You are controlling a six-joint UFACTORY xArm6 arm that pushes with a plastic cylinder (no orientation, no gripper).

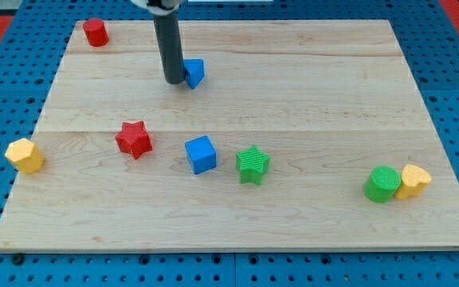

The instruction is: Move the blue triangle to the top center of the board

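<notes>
**Blue triangle sits upper left of centre, my tip against its left side**

The blue triangle [194,72] lies on the wooden board [309,104] near the view's top edge, with bare wood to its right. The red cylinder [95,33] stands in the top-left corner. My tip [174,81] touches the triangle's left side, the rod upright. There is no pincer, only the rod.

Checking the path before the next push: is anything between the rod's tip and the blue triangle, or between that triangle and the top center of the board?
Nothing visible. My tip sits right at the blue triangle, on its left side, with no block between. The board from the triangle to the top center holds no block.
</notes>
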